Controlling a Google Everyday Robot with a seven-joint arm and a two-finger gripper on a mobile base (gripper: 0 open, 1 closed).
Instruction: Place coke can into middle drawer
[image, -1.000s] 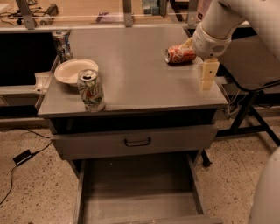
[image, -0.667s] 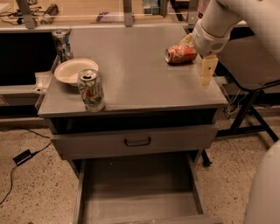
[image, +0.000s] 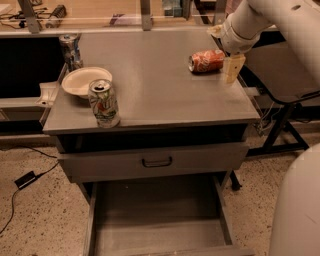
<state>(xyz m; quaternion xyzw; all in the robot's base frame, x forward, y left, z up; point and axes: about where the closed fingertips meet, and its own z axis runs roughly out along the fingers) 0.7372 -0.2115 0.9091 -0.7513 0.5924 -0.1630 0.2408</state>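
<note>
The coke can (image: 206, 61) lies on its side at the back right of the cabinet top, red-orange with white lettering. My gripper (image: 224, 50) hangs from the white arm just right of the can's end. Its fingers are apart: one pale fingertip (image: 233, 68) shows in front of the can's right end, the other behind it. It holds nothing. The middle drawer (image: 91, 220) is pulled out wide open below the cabinet, with a flat grey floor and nothing in it.
A white-green can (image: 104, 103) stands at the front left of the top. A white bowl (image: 86, 80) and a dark silvery can (image: 70, 49) are behind it. A shut drawer front with a dark loop handle (image: 156, 162) sits above the open drawer. A black stand (image: 280, 125) is at the right.
My gripper has moved back and slightly left, from beside the top's right edge to the coke can's right end. The can and the drawer have not moved.
</note>
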